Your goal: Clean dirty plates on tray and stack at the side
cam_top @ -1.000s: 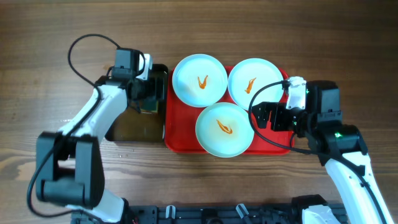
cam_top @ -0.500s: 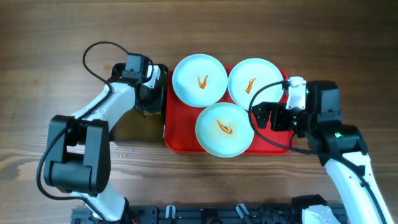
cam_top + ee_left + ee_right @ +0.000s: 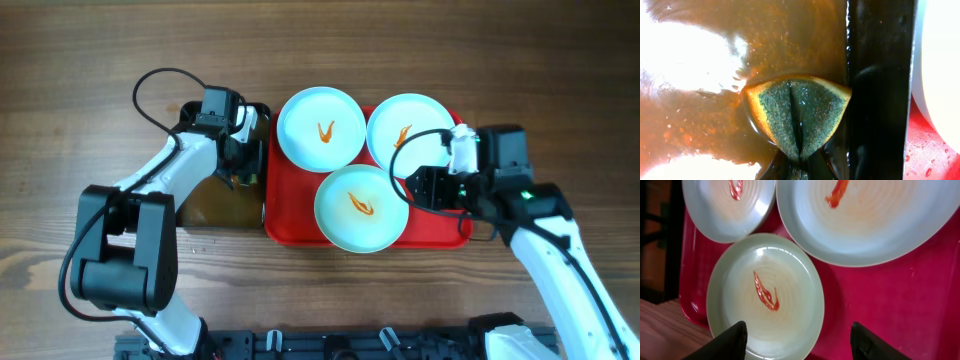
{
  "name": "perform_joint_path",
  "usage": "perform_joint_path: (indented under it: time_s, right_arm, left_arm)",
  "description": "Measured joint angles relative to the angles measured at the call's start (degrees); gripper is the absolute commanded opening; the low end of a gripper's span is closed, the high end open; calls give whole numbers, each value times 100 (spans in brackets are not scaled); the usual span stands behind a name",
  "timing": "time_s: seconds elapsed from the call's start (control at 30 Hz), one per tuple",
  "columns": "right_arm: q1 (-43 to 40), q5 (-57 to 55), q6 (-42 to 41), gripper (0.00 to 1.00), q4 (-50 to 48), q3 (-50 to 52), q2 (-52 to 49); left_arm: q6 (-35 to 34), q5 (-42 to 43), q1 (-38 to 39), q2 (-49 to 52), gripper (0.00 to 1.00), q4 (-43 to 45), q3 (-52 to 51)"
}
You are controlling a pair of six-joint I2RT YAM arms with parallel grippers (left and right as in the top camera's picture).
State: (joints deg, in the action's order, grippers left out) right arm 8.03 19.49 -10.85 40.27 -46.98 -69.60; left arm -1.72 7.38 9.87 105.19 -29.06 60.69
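Observation:
Three pale plates with orange sauce squiggles lie on the red tray (image 3: 445, 228): one at the back left (image 3: 320, 127), one at the back right (image 3: 410, 130), one at the front (image 3: 360, 208). My left gripper (image 3: 240, 162) is down in the black tray, shut on a green and yellow sponge (image 3: 797, 112) that is folded between the jaws (image 3: 799, 169). My right gripper (image 3: 413, 187) hovers low at the front plate's right side. In the right wrist view its fingers (image 3: 732, 341) stand apart, open (image 3: 800, 342), with the front plate's (image 3: 765, 295) rim between them, untouched.
The black tray (image 3: 880, 90) of brownish water (image 3: 715, 125) sits directly left of the red tray, its wall close to the back left plate. Bare wooden table (image 3: 500, 60) surrounds both trays. The right arm's cable (image 3: 425, 140) arches over the back right plate.
My left gripper shifted inside the black tray and closed on the sponge. My right arm moved left toward the front plate and its jaws narrowed somewhat.

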Motion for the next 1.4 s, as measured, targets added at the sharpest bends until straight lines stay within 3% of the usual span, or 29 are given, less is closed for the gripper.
perform_joint_path:
  time_s: [0.1, 0.27, 0.47, 0.53, 0.87, 1.17, 1.27, 1.4]
  right_arm:
    - [214, 2, 2, 54, -2, 0, -551]
    - [323, -138, -170, 44, -90, 0, -1711]
    - [323, -173, -304, 13, -188, 0, -2284]
    - [323, -173, -323, 8, -238, 0, -2304]
    - [323, -151, -321, 4, -369, 0, -2304]
    - [323, -125, -321, 4, -369, 0, -2304]
    - [323, -107, -321, 4, -393, 0, -2304]
    - [323, -107, -321, 4, -420, 0, -2304]
  left_arm:
    - [-105, 0, 0, 0, 4, -39, 0]
    - [-160, 2, 0, 0, 4, -66, 0]
    - [-162, 2, 0, -9, 4, -205, 2]
    - [-164, 2, 0, -63, 4, -363, -2]
    - [-520, 2, 0, -1252, 4, -763, -138]
    - [-595, 2, 0, -1349, 4, -603, -138]
    - [-597, -2, 0, -1349, 4, -319, -142]
    - [-612, -46, 0, -1349, 4, 807, -162]
